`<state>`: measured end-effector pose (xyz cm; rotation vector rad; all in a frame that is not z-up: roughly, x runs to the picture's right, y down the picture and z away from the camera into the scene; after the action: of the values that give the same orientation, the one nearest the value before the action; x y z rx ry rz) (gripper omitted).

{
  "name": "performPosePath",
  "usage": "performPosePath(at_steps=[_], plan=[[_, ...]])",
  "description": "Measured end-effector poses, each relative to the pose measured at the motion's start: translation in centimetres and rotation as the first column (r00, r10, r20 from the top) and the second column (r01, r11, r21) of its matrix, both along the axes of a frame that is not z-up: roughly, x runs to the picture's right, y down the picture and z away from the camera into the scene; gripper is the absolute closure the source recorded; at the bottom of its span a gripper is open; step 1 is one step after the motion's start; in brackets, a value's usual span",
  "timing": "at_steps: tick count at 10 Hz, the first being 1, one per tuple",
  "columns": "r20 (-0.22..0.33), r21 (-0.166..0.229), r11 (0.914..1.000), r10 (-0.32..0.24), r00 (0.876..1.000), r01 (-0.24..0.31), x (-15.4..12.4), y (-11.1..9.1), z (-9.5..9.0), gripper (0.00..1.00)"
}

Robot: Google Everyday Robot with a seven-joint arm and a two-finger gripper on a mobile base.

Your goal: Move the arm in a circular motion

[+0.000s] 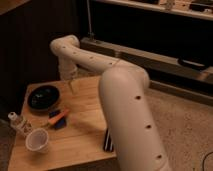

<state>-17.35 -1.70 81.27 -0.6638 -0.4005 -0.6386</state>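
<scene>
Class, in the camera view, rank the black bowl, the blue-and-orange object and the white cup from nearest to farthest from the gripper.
The gripper hangs over the back of the table.
1. Black bowl, beside it.
2. Blue-and-orange object, mid-table.
3. White cup, front corner.

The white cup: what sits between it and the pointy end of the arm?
In the camera view, a blue and orange object lies between the cup and the gripper, hanging over the table near its far edge.
</scene>
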Motion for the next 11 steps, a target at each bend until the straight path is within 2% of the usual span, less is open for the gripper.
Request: performPosePath(at_steps=[2, 5, 6, 8, 9, 10, 11], plan=[[-0.049, 0.012, 0.9979, 0.064, 0.997, -0.064, 4.6, 0.8, -1.0, 0.35], [-0.136, 0.041, 0.9837, 0.179, 0.974, -0.175, 11.4, 2.7, -3.3, 0.35], [-0.173, 0.054, 0.9736, 0.228, 0.958, -0.222, 14.0, 3.7, -4.3, 0.35], [-0.225, 0.07, 0.9554, 0.295, 0.928, -0.287, 17.6, 5.6, -5.7, 0.35], [-0.263, 0.082, 0.9383, 0.346, 0.901, -0.336, 19.9, 7.6, -7.1, 0.35], [-0.282, 0.088, 0.9287, 0.37, 0.885, -0.36, 21.4, 8.9, -8.0, 0.35], [-0.291, 0.09, 0.9233, 0.383, 0.877, -0.373, 22.7, 10.3, -8.8, 0.35]])
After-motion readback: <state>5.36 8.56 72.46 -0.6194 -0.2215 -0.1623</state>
